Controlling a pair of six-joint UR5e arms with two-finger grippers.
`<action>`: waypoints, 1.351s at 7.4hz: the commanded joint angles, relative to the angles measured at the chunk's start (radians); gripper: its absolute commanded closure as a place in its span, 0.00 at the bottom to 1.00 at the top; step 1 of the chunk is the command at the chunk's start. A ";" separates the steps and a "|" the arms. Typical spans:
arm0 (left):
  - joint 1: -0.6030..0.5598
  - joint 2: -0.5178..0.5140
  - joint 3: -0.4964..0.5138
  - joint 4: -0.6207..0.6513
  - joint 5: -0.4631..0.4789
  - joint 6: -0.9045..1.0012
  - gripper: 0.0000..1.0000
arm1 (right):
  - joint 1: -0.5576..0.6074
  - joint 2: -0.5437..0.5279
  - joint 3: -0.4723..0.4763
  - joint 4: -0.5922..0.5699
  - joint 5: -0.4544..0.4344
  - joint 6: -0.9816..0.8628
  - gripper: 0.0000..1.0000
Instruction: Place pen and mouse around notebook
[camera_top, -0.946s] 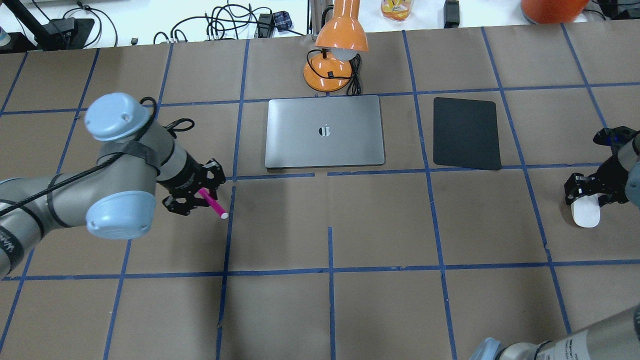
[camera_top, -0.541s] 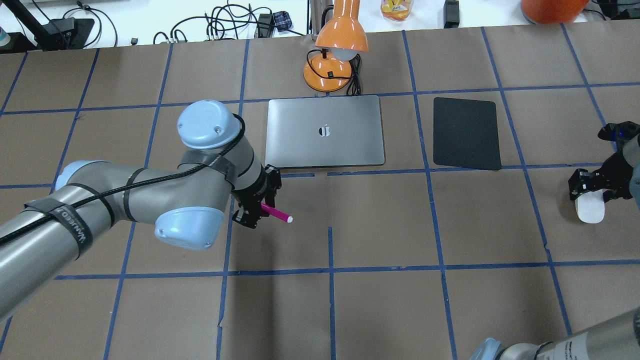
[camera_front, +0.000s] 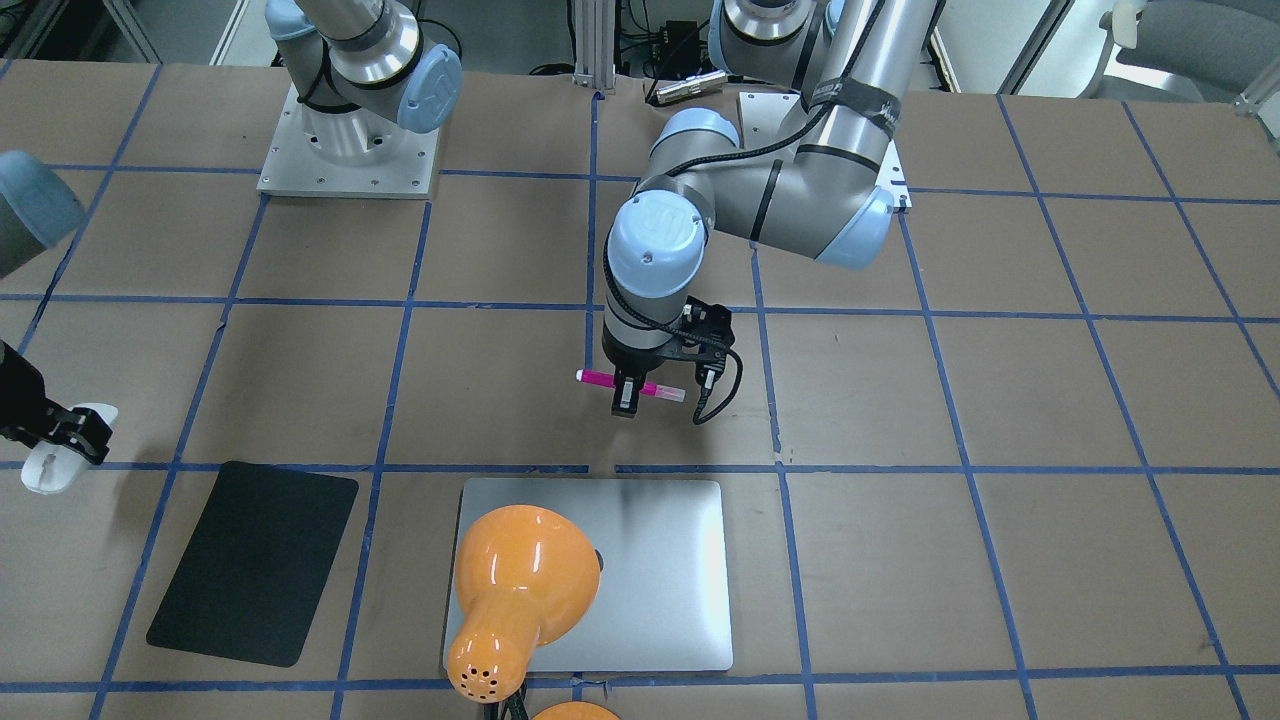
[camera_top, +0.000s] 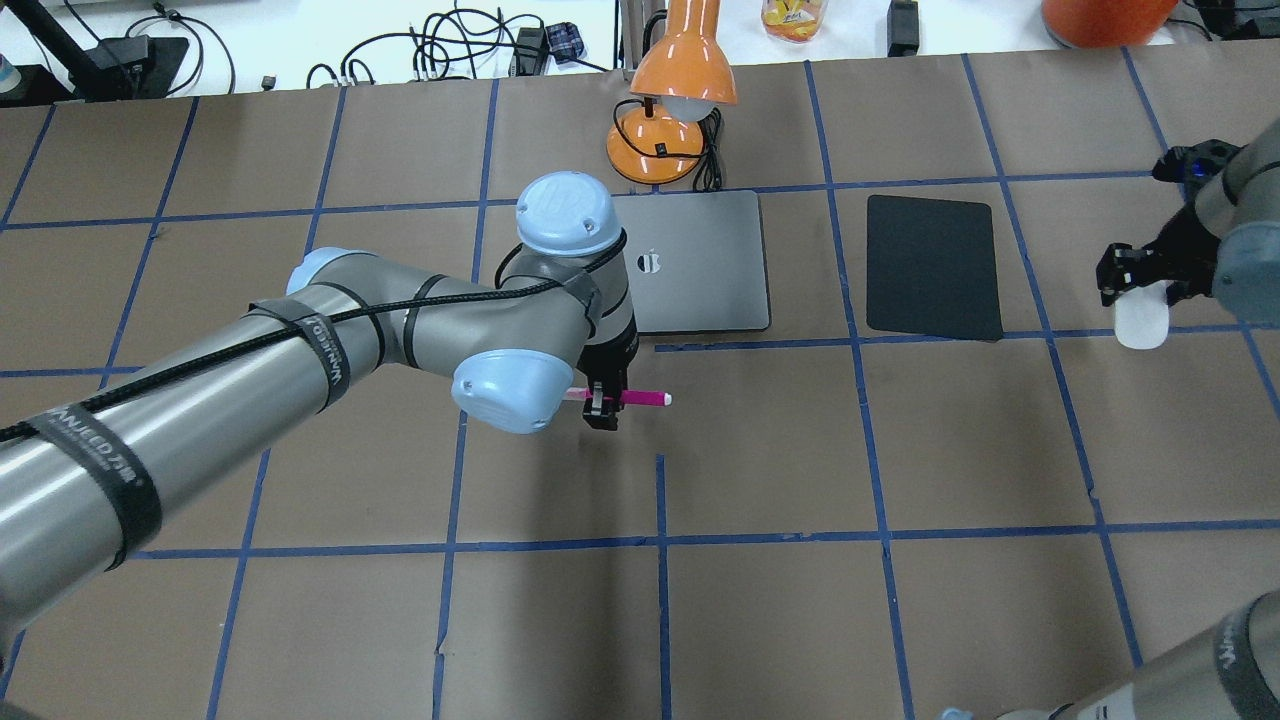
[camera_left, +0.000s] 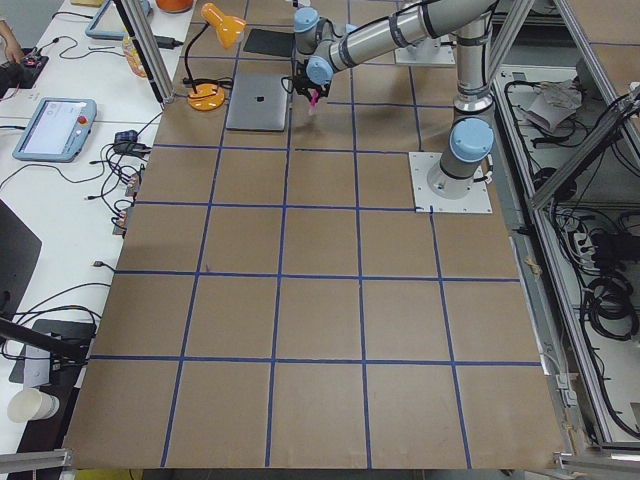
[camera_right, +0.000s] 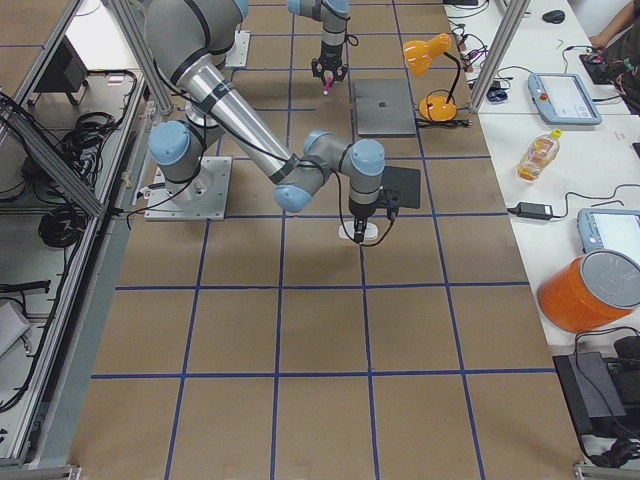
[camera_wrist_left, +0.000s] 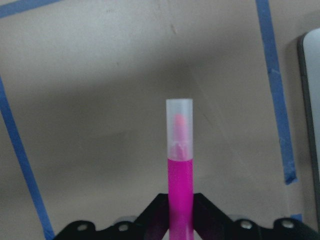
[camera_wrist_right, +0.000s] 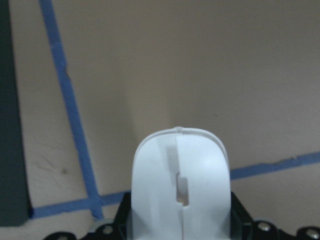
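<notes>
one pen (camera_top: 640, 398), one mouse (camera_top: 1140, 323), one notebook (camera_top: 705, 275)

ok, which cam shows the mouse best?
Right wrist-mounted: the mouse is large and close, scroll slot clear, held in the right gripper. Overhead and front-facing show it small at a frame edge, partly under the gripper; exterior right, tiny. Exterior left: can't make it out. Left wrist: absent.

notebook (camera_top: 702, 290) partly behind left arm (camera_top: 350, 335)
</notes>
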 joint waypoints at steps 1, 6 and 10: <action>-0.058 -0.100 0.098 -0.002 -0.060 -0.099 1.00 | 0.163 0.108 -0.134 0.010 -0.001 0.148 0.54; -0.031 -0.064 0.098 -0.057 0.047 0.061 0.00 | 0.337 0.195 -0.218 0.013 -0.001 0.321 0.54; 0.059 0.138 0.222 -0.328 -0.056 0.722 0.00 | 0.336 0.197 -0.218 0.007 -0.013 0.318 0.00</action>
